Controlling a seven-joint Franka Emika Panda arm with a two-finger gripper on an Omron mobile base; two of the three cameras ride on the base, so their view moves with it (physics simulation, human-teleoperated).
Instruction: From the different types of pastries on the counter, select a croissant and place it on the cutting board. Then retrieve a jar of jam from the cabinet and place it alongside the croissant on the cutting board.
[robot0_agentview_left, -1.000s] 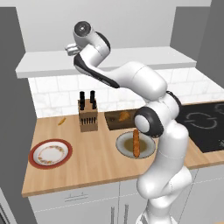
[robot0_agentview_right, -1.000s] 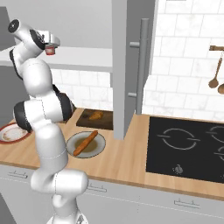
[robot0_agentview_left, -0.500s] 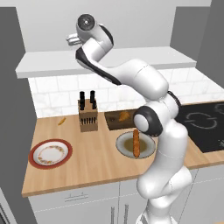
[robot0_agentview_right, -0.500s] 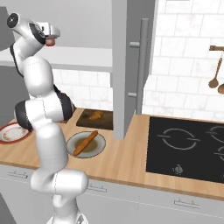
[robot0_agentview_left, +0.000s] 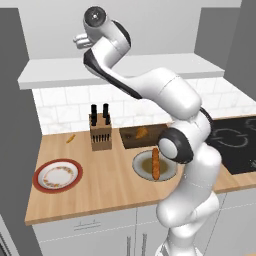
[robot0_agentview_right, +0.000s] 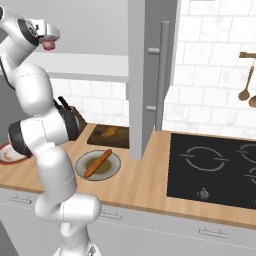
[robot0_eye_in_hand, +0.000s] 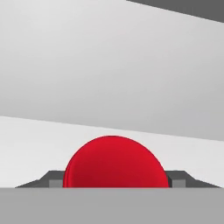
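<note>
The small round red jar of jam (robot0_eye_in_hand: 115, 162) sits low in the frame's middle, gripped between the closed jaws.

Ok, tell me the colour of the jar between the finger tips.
Red; the jam jar shows best in the hand view.

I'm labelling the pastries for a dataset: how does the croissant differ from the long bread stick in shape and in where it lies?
The croissant is short and lumpy; the bread stick is long, thin and straight. The croissant lies on the dark cutting board by the wall; the bread stick lies in a round grey plate nearer the counter's front edge. The croissant looks golden-brown, the bread stick more orange. Both lie flat, with no gripper on them.
</note>
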